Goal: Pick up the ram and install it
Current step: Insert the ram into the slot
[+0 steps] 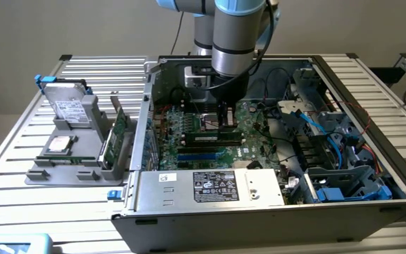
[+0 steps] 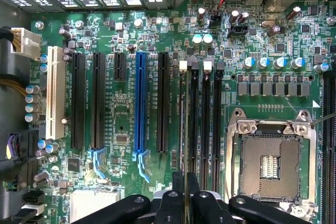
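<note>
My hand is clenched on the slim green ram stick, edge-on over the black plastic memory slots. This looks like the insertion step, and it calls for square alignment.

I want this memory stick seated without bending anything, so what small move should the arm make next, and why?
Probably a slow, straight push down. The gripper looks shut on the memory stick, held edge-on and lined up along a memory slot beside the processor socket, low over the motherboard. I cannot tell whether it already touches the slot.
</note>
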Action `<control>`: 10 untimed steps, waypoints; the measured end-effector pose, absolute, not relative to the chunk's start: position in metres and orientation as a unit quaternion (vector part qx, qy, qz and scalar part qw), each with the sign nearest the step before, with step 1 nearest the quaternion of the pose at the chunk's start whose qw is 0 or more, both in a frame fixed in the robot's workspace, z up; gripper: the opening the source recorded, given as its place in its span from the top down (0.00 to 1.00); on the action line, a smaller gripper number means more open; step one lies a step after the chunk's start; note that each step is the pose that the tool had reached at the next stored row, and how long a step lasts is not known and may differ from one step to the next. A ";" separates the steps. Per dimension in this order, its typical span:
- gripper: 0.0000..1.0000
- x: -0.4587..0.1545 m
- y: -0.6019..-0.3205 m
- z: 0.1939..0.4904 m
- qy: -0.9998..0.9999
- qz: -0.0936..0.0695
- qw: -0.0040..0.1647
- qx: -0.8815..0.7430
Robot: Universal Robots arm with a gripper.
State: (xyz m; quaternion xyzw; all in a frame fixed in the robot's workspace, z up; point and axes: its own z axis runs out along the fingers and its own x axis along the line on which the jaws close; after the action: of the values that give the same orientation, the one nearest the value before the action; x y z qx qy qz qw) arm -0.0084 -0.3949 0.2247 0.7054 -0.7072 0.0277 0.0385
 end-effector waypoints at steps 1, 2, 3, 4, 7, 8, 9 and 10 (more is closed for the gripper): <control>0.86 -0.008 -0.395 0.225 -0.707 0.028 0.038 0.705; 0.86 -0.008 -0.395 0.224 -0.707 0.028 0.038 0.705; 0.86 -0.008 -0.395 0.224 -0.707 0.028 0.038 0.705; 0.86 -0.008 -0.395 0.224 -0.707 0.028 0.038 0.705; 0.86 -0.008 -0.395 0.224 -0.707 0.028 0.038 0.705; 0.86 -0.008 -0.395 0.224 -0.707 0.028 0.038 0.705; 0.86 -0.008 -0.395 0.224 -0.707 0.028 0.038 0.705; 0.86 -0.008 -0.395 0.224 -0.707 0.028 0.038 0.705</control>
State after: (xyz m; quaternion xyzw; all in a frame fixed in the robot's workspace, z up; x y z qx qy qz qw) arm -0.0084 -0.3949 0.2236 0.7054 -0.7072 0.0277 0.0384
